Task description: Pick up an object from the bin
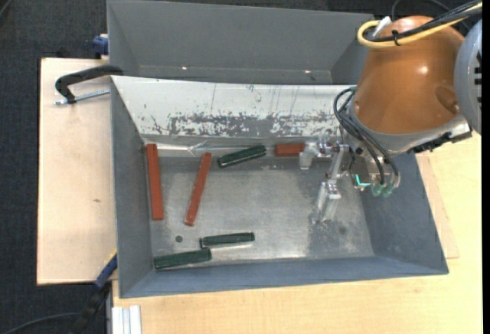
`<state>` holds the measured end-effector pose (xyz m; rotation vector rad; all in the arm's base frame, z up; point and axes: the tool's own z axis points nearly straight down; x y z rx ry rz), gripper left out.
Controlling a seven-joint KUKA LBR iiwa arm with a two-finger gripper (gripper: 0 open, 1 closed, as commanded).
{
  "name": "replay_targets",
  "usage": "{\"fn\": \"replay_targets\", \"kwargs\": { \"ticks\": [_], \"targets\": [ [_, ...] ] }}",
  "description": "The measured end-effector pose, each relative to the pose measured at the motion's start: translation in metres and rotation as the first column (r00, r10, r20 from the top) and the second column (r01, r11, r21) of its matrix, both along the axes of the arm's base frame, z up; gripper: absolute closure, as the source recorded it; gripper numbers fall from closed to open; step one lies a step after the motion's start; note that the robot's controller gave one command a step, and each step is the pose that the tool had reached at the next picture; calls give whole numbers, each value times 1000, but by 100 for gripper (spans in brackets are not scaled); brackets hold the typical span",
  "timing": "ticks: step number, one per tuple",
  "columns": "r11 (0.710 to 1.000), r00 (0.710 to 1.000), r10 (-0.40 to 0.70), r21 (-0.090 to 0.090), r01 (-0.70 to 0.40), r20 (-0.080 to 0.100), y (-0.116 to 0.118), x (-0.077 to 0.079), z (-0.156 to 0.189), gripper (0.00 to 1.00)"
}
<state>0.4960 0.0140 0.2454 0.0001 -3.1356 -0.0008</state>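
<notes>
Since the steel gripper (329, 206) is hanging over a bare patch of the grey metal bin (230, 41), it is seemingly carrying nothing; its opening I cannot tell.

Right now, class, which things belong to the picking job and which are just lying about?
Job: gripper, over bare floor; grey bin; short red block, nearest it.
Lying about: two long red sticks; three dark green sticks.

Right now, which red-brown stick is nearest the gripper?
The short red-brown stick at the back of the bin, beside the gripper. The long stick and the slanted stick lie far to the left.
</notes>
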Motion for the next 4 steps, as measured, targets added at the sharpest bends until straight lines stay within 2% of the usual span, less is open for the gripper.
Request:
{"fn": "replay_targets", "kwargs": {
  "ticks": [1,2,3,4],
  "targets": [
    [992,992,125,1,-125,0,0,11,-156,0],
    [818,818,575,2,-576,9,84,10,-175,0],
    [821,820,572,0,-572,11,83,11,-174,100],
    [815,815,580,-7,-580,19,60,22,-32,100]
  ]
}}
